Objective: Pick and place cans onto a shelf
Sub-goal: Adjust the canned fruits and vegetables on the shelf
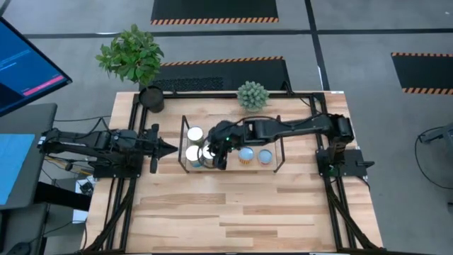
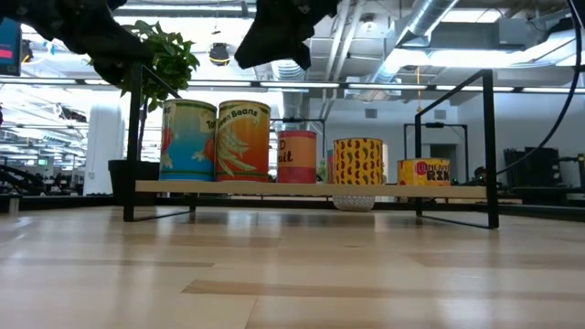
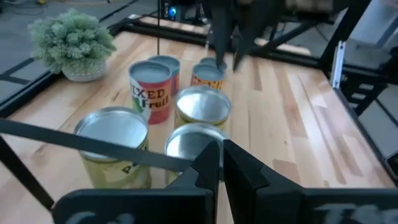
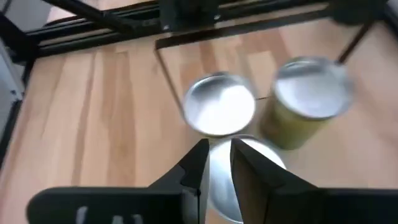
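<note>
High view: plank table [image 1: 233,212] carried the shelf [image 1: 276,150] near its far middle, wire frames at both short ends. Held five cans in the low view: blue-green labelled can [image 2: 188,141] and green-beans can [image 2: 243,141] at one end, then fruit can [image 2: 296,156], yellow spotted can [image 2: 357,161], short red-and-yellow can [image 2: 423,171]. Left arm rested at the table's left edge, left gripper [image 1: 168,149] pointed at the shelf's end, fingers closed on nothing. Right arm reached across from the right; right gripper [image 4: 216,157] hung above the silver can tops [image 4: 221,111] at the shelf's left end, fingers a narrow gap apart; could not tell whether open or closing. Small pale potted plant [image 1: 253,95] stood behind the shelf, leafy plant [image 1: 133,55] at the far left corner.
</note>
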Tool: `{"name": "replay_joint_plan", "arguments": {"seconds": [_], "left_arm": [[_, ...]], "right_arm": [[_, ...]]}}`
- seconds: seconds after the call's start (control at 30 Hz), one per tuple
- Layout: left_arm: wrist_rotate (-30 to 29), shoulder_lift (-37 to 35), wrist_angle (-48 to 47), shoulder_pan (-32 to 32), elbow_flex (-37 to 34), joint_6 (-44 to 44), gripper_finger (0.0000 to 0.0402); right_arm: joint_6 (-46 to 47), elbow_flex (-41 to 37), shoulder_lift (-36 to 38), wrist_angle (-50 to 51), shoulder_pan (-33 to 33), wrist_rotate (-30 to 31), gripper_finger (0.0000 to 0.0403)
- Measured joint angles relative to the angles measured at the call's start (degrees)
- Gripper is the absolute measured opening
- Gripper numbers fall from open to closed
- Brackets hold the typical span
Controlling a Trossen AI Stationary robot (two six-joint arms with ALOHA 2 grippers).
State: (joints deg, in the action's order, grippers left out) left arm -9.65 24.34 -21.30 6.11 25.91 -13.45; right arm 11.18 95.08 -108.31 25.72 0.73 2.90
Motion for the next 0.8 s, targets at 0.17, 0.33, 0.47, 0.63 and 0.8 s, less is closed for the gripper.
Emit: {"name": "replay_joint_plan", "arguments": {"seconds": [0.17,0.33,0.47,0.63,0.8], "left_arm": [[0.22,0.0,0.18,0.0,0.0,-1.34,0.0008],[0.15,0.0,0.24,0.0,0.0,-1.51,0.0008],[0.13,0.0,0.33,0.0,0.0,-1.69,0.0008],[-0.02,0.0,0.26,0.0,0.0,-1.84,0.0008],[-1.2,0.0,0.21,0.0,0.0,-1.55,0.0008]], "right_arm": [[1.92,-0.04,-1.05,1.3,1.19,2.14,0.0068],[2.14,-0.27,-2.87,2.71,1.23,3.71,0.0057],[2.53,-0.02,-3.52,2.22,1.26,3.83,0.0054],[2.49,-0.06,-3.54,1.97,1.56,6.44,0.0054],[2.66,-0.06,-3.59,2.59,1.38,6.43,0.0054]]}}
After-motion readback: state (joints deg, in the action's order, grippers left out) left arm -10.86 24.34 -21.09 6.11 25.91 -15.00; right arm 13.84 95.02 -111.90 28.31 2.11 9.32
